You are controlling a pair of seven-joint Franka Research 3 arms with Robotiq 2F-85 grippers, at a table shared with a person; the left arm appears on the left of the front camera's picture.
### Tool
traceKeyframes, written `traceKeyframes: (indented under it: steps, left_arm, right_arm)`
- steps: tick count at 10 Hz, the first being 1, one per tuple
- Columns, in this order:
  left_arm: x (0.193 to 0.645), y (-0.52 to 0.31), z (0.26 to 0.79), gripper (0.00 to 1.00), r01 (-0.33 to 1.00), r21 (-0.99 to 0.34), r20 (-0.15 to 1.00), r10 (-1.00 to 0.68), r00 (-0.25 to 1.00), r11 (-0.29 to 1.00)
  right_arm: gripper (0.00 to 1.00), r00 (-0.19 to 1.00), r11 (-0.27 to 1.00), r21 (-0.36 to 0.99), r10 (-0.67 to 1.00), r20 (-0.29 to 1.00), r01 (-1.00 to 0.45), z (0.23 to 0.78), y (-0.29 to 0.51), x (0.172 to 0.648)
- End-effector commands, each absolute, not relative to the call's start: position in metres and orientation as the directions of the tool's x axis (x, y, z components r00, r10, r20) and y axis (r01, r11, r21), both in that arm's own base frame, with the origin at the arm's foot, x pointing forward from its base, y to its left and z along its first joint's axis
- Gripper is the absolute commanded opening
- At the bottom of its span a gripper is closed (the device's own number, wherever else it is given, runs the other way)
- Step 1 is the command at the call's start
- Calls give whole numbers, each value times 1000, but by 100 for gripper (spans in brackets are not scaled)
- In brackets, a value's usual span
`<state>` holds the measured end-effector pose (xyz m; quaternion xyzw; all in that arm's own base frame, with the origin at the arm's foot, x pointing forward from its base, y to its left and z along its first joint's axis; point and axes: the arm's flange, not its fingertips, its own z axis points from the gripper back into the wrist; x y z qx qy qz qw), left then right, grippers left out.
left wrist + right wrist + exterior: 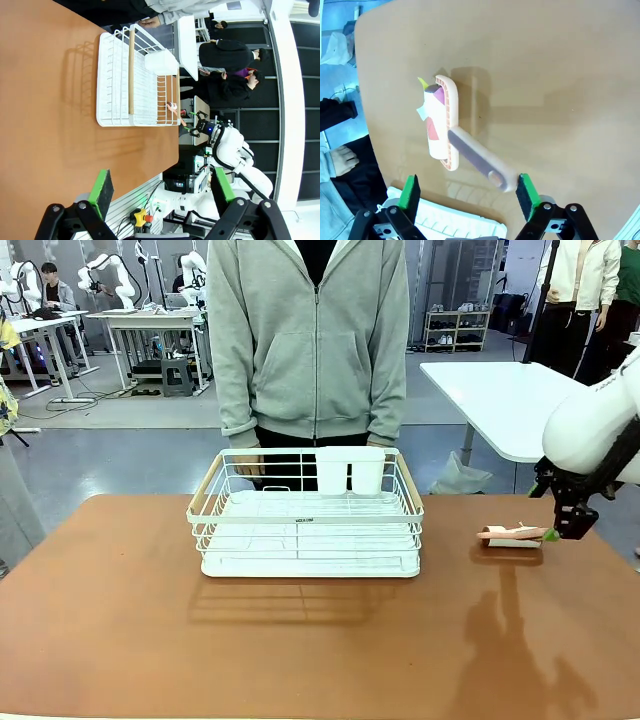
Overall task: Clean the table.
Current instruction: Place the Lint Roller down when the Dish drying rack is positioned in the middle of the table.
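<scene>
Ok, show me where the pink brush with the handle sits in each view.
Front view: pink brush lies on the table, right of the white wire rack, beside the right hand.
Left wrist view: the brush is small, past the rack's far end, near mid-picture.
Right wrist view: the brush is centre-left, handle toward the open fingers.
Shared landmark: the rack.

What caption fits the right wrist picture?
Open right end effector hovering over a pink brush on the table.
</scene>
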<state>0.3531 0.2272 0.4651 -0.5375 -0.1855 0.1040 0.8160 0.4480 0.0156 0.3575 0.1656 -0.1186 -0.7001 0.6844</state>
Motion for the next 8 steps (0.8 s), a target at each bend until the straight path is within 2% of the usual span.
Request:
traceKeyframes:
  steps: [1,6,8]
  left_arm:
    - [352,229,467,100,44,-918,202,370,907,395]
    - [352,229,467,100,44,-918,202,370,907,395]
    - [352,229,467,100,44,-918,202,370,907,395]
  right_arm:
    - [100,-22,-40,387,-998,-51,921,375,22,439]
    - [100,-25,-39,366,-999,-43,930,375,18,440]
    - [100,0,-26,408,-998,-64,913,381,16,444]
